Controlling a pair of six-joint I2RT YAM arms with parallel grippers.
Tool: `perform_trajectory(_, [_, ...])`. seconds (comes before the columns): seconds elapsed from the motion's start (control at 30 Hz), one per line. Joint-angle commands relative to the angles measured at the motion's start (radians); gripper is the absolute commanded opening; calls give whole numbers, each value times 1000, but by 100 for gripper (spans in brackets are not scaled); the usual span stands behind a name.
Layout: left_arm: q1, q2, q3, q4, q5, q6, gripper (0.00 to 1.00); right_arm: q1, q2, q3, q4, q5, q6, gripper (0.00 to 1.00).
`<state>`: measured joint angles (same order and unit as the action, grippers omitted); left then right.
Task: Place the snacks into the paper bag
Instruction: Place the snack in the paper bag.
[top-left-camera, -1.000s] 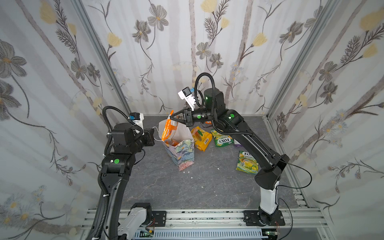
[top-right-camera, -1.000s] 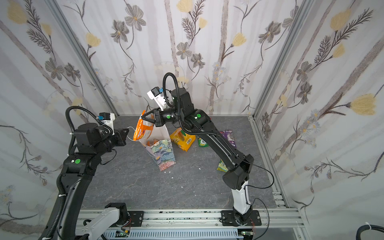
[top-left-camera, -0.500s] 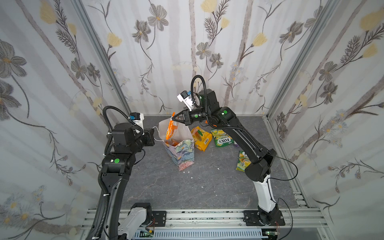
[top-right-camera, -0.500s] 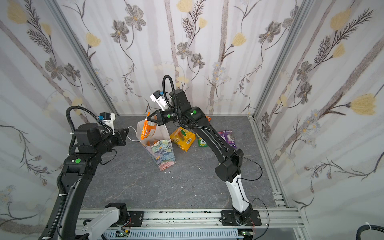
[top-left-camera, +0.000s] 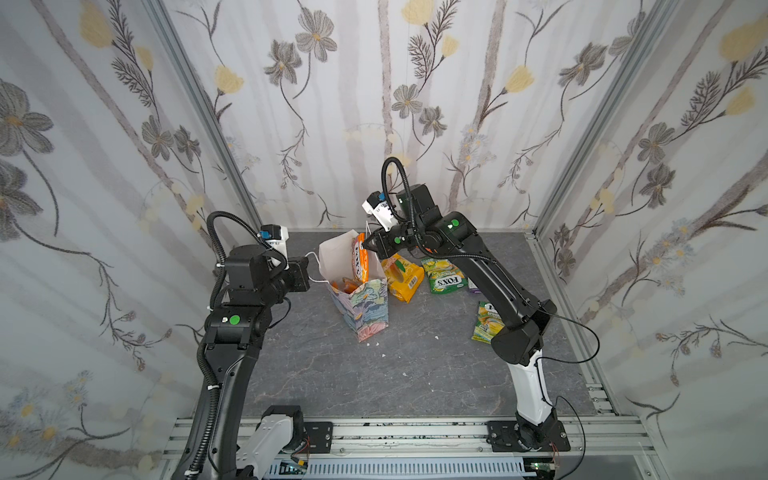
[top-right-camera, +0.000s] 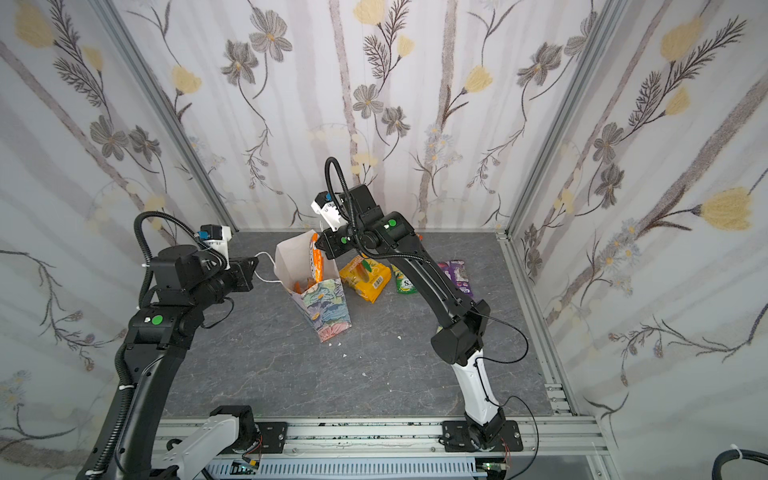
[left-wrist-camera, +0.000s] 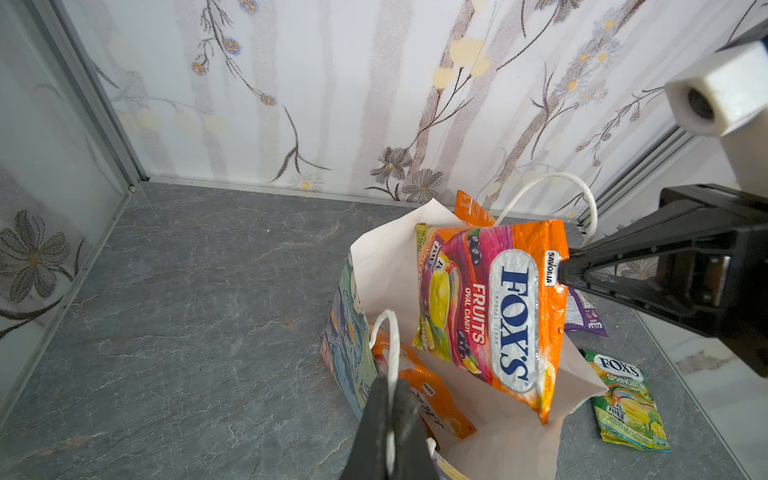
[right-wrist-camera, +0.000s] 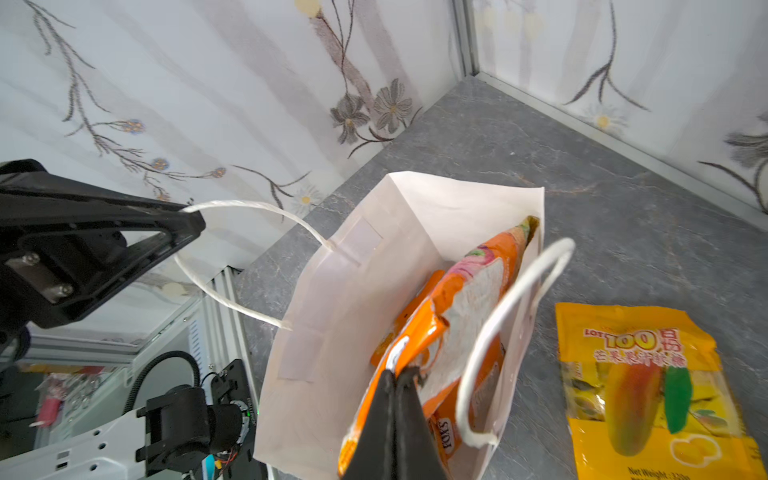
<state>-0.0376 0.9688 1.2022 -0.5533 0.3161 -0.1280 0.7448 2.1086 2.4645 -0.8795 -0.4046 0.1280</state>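
Left wrist view: the right end effector (left-wrist-camera: 564, 274) is holding an orange packet (left-wrist-camera: 490, 316) in the mouth of the paper bag (left-wrist-camera: 382, 266).
The right end effector is closed tight, pinching the packet's top edge, so the packet is hanging on its side, reaching out sideways from the fingertips as well as down. Its lower part is sitting inside the bag and its top is showing above the rim. The left end effector (left-wrist-camera: 388, 386) is also clamped closed, gripping a white cord handle (left-wrist-camera: 395, 345) and holding that side of the bag open. Another orange packet (left-wrist-camera: 424, 399) is lying deeper inside. On the grey surface (top-left-camera: 374, 374) beside the bag, a yellow packet (top-left-camera: 401, 272), a green packet (top-left-camera: 444, 279), a second green packet (top-left-camera: 486, 322) and a purple packet (left-wrist-camera: 582, 318) are waiting, all nearer the right arm. Opening the fingers should let the held packet drop in.
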Motion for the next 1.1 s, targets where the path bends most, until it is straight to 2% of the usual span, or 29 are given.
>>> perform_trajectory(0.0, [1,2,3,22,9,-4,0,13,-27,8,-23,94,-65,0])
perform_trajectory(0.27, [1,-1,-5,23,8,-7,0,57,-19,9,-17,141,-64,0])
perform_trajectory(0.53, [1,-3,-10,22,7,-5,0,106,-6,8,56,190,76,0])
perform_trajectory(0.87, [1,-11,-16,21,2,5,0,170,13,8,49,403,221,0])
perform_trajectory(1.07, [1,1,-13,33,18,4,0,177,7,8,37,432,217,0])
